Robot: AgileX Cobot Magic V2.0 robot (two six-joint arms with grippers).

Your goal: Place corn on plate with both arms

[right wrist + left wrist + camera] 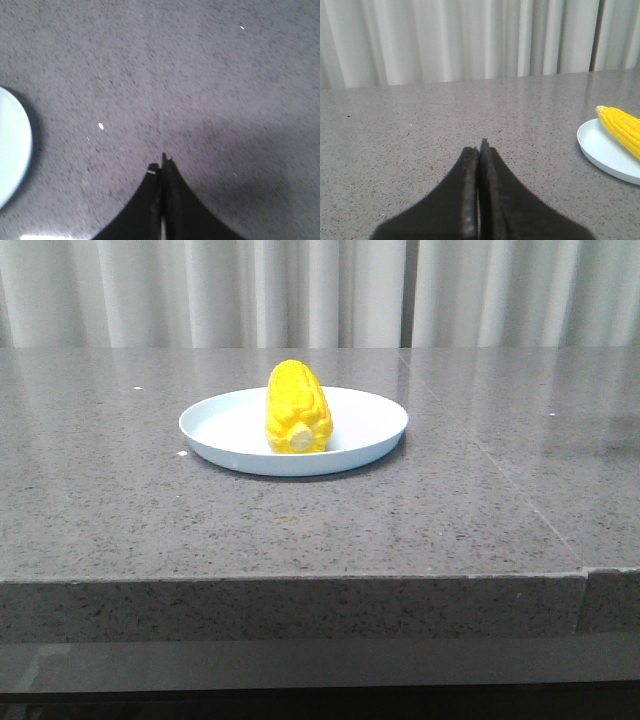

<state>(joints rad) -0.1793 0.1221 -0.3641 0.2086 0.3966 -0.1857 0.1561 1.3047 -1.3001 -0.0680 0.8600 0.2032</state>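
Already the corn (pixel 297 407) lies on the plate (pixel 365 425), its pale stub end pointing toward the front camera and its length running away toward the curtain (pixel 300 290). The plate sits on the grey speckled table (pixel 120 510), roughly at the middle of it. Neither arm shows in the front view. From the left wrist, the left gripper (pixel 480 150) has its fingers pressed together, holding nothing (plate and corn lie well off to one side). The right gripper (pixel 161 165) is likewise closed and empty over bare stone, with only the plate's edge (pixel 12 150) in view.
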